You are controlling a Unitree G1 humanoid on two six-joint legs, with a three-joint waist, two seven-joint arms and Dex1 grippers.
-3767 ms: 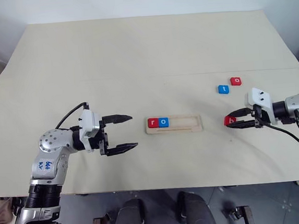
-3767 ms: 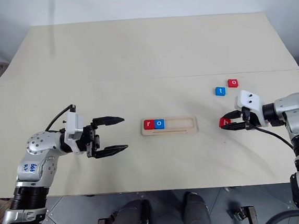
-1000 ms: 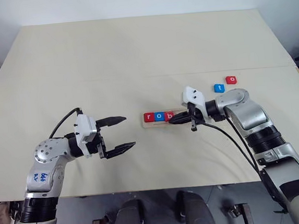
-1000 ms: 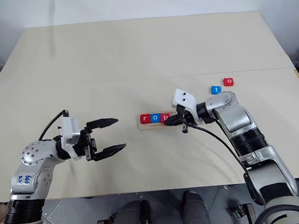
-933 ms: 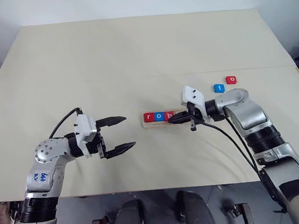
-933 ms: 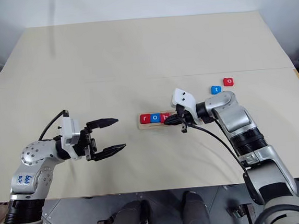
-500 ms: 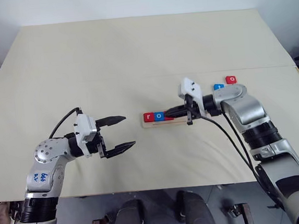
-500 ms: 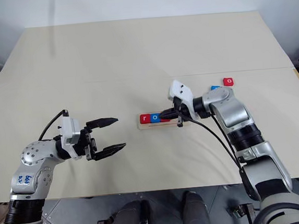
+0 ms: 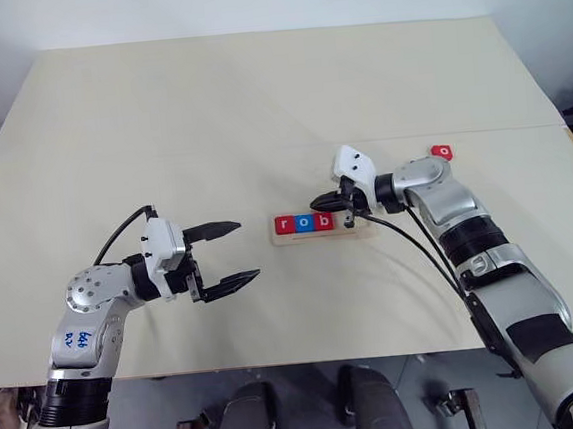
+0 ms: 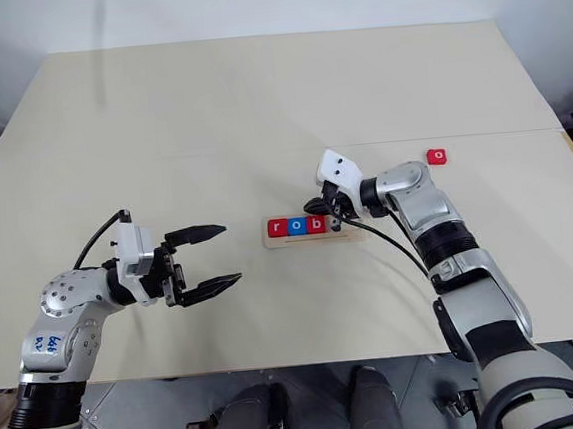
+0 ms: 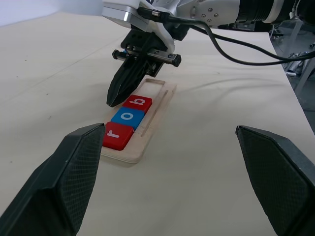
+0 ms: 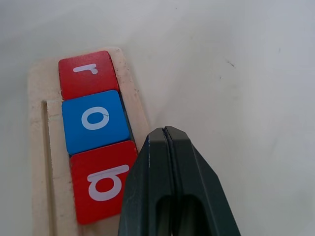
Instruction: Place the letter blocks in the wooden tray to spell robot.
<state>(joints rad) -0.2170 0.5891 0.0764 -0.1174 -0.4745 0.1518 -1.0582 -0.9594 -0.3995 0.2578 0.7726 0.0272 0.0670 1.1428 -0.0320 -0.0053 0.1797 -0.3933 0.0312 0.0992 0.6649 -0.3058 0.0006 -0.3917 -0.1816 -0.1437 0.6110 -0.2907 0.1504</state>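
Note:
The wooden tray lies mid-table with three letter blocks side by side at its left end: red r, blue o and red b. My right gripper is shut and empty, its tip just past the tray's far edge beside the b block. In the right wrist view the closed fingers point along the tray's rim. A red o block lies on the table at the far right. My left gripper hovers open and empty, left of the tray.
The left wrist view shows the tray, its three blocks and the right gripper above them. The tray's right half is bare slot. A seam runs across the pale table.
My right gripper has swung from the tray's right part to its far edge by the b block, and has closed. The b block now shows whole beside the o. The left arm kept still.

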